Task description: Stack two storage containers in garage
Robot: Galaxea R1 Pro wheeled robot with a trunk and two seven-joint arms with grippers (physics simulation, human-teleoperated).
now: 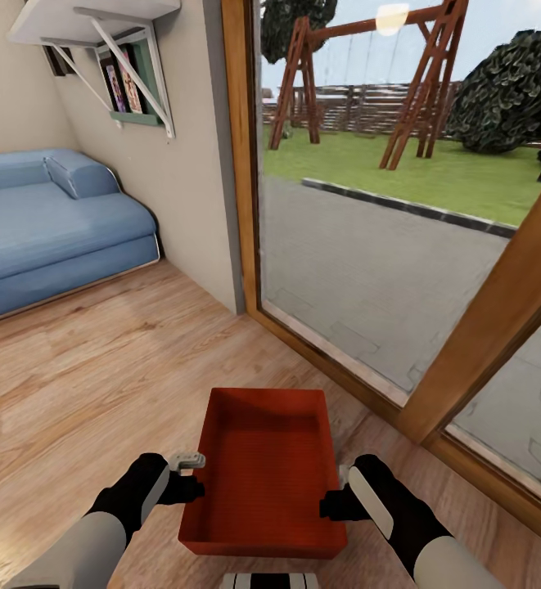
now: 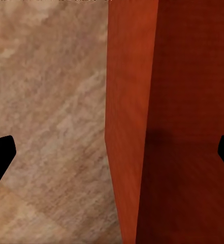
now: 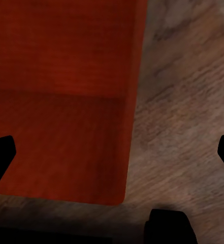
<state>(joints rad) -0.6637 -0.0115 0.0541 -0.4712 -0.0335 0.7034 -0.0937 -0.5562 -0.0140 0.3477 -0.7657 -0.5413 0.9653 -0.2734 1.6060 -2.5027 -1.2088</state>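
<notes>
head view puts one red-orange storage container (image 1: 266,470) at the bottom centre of the frame, open side up, over the light wood-plank floor (image 1: 98,368). my left gripper (image 1: 190,483) sits at the bin's left wall and my right gripper (image 1: 335,503) at its right wall, one on each side near the bin's near end. whether the bin is lifted or resting on the planks i cannot tell.

left wrist view shows the container (image 2: 167,122) wall running between my two dark fingertips (image 2: 0,155), which stand wide apart, one over the planks and one over the bin's inside. right wrist view shows the same: the bin's corner (image 3: 66,101) and wall between fingertips (image 3: 0,157) spread wide, not closed on the wall.

in the head view, a blue sofa (image 1: 49,225) fills the left middle, a white shelf (image 1: 90,20) hangs at the upper left, and a wood-framed glass door (image 1: 385,245) takes the right half, with a swing frame (image 1: 368,74) on grass beyond it.
</notes>
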